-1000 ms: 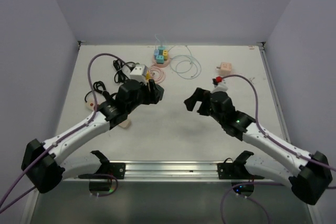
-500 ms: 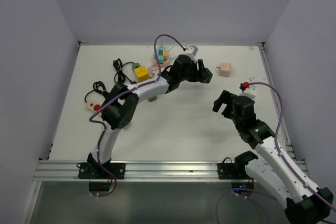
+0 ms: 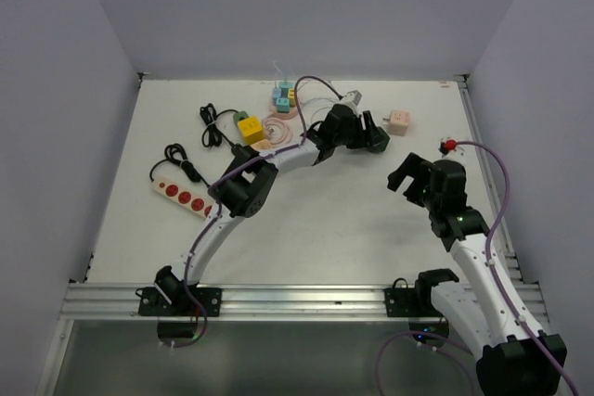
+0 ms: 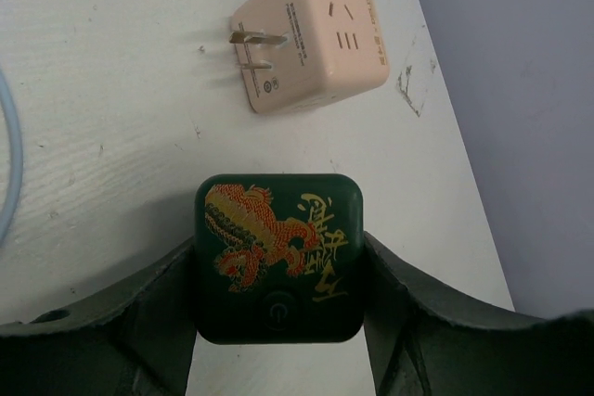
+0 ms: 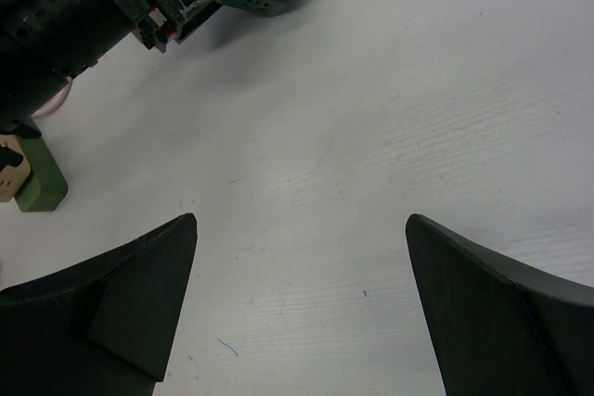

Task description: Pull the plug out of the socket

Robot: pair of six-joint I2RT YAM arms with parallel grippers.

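**White table [image 3: 325, 229] hosting a clean unplugging**

Left gripper [image 3: 376, 136] is clamping the green plug [image 4: 277, 261], now carried far from the power strip [image 3: 183, 195] to beside a pink adapter [image 4: 311, 39]; right gripper [image 5: 302, 229] is waiting, fingers apart. Extraction is looking complete.

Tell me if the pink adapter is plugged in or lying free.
Free. The pink adapter lies on its side on the table, both flat prongs bare; the left claw grips a green cube apart from it.
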